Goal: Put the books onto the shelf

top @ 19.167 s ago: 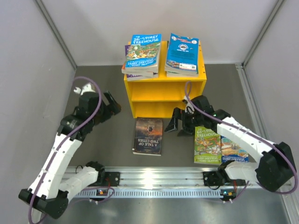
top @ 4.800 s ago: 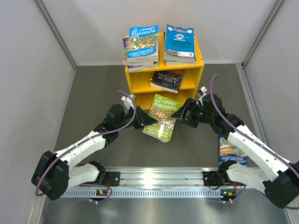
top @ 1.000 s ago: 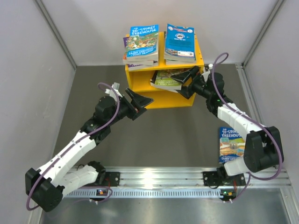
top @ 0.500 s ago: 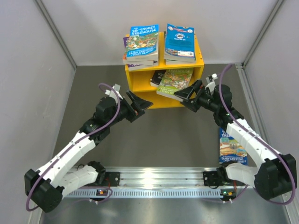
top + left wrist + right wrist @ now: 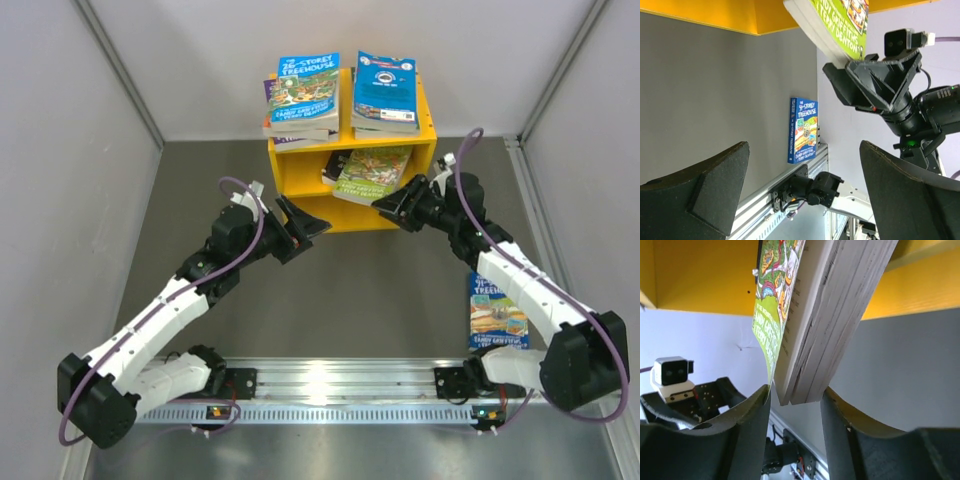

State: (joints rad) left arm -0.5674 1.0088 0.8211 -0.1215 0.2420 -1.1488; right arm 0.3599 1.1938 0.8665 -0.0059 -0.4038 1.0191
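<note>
books are mostly up: two stacks (image 5: 303, 92) lie on the flat top of the yellow shelf (image 5: 283, 175), and a dark book (image 5: 331, 172) sits in its upper compartment. your right gripper (image 5: 392, 203) pinches the near corner of the green book (image 5: 372, 172), which lies half inside that compartment and overhangs the front edge. one blue book (image 5: 497, 312) lies on the table beside the right arm. your left gripper (image 5: 305, 228) stands wide and empty before the shelf, with free floor between the arms.

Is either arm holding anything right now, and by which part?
The right gripper pinches the green book at its near end; the left gripper is open and holds nothing.
</note>
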